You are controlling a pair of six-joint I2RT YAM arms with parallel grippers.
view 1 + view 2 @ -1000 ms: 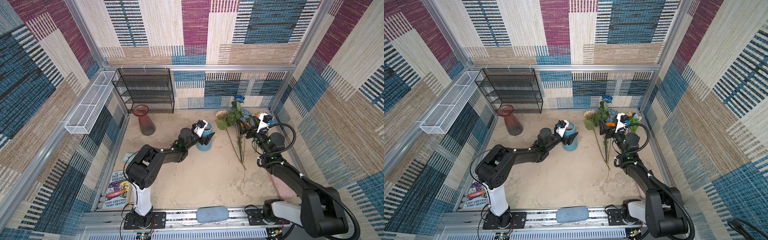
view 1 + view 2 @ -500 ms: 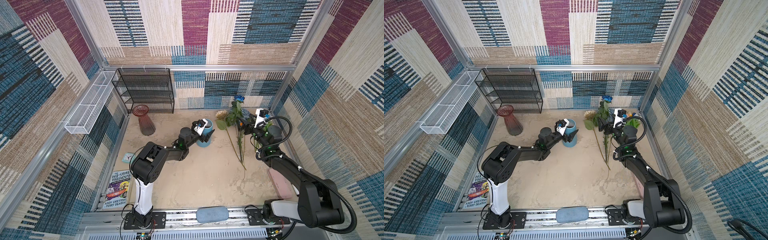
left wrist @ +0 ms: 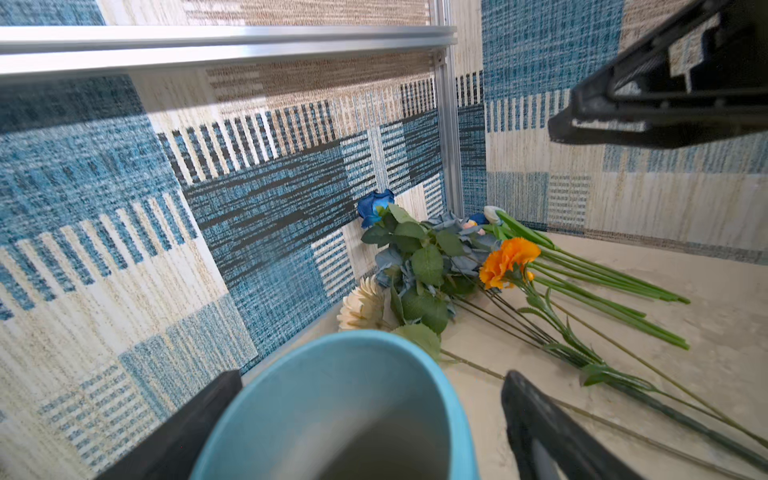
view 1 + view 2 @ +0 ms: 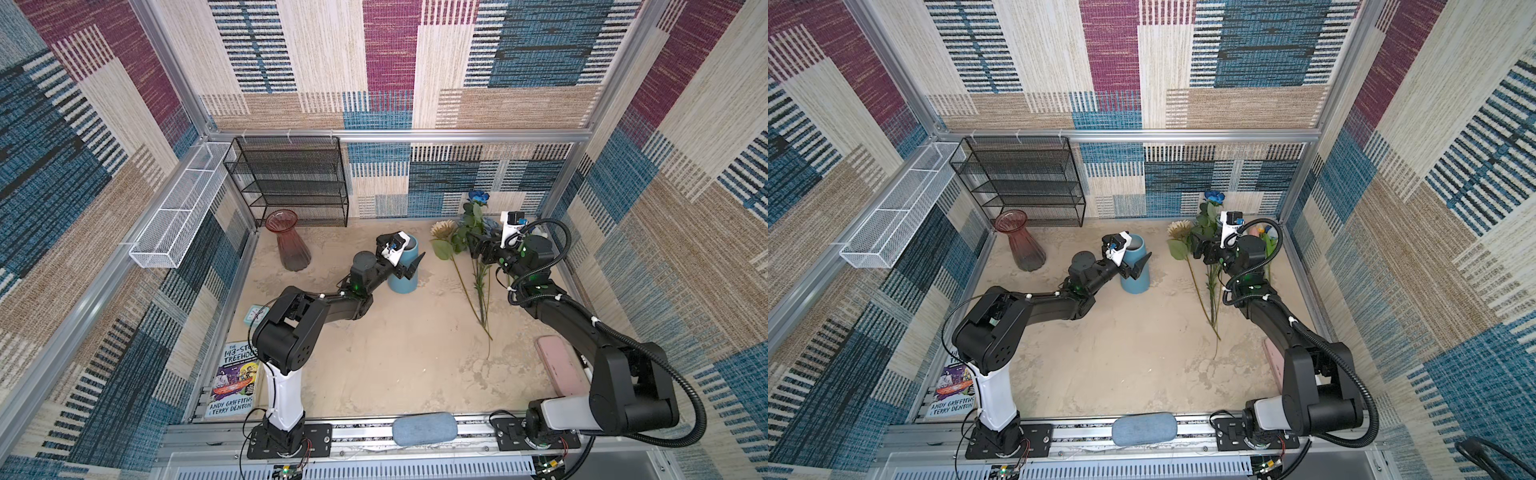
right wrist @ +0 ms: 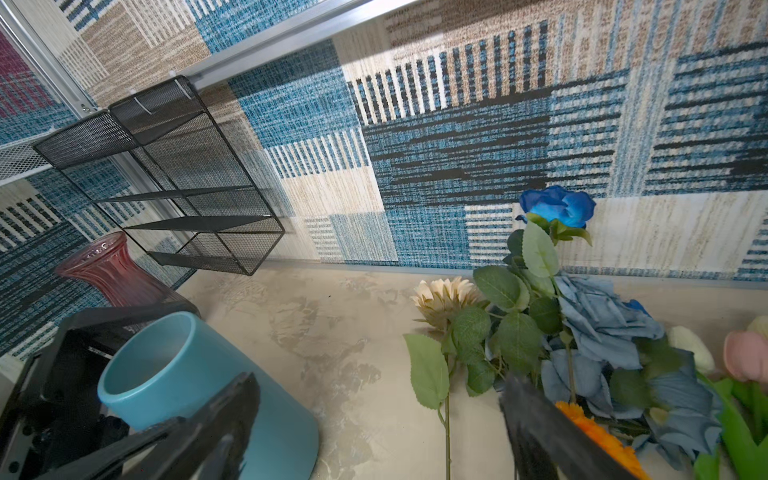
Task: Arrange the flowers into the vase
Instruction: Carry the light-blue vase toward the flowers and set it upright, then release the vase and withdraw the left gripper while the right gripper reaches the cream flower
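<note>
In a top view, the left gripper [image 4: 402, 258] straddles the light-blue ceramic cylinder vase [image 4: 402, 281], jaws spread wide, gripping nothing. Left wrist view: the artificial green-stemmed flowers [image 3: 428, 266] lie heaped just right of centre by the wall. Right wrist view: the right gripper [image 5: 378, 384] gapes empty over them.

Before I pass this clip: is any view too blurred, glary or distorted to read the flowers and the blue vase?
Both top views: even light, soft shadows, frame rails straight, flowers small but readable. Left wrist view: blue vase rim and left fingers soft, orange bloom sharp. Right wrist view: right fingers blurred, deep-blue rose crisp. No troubling glare.
</note>
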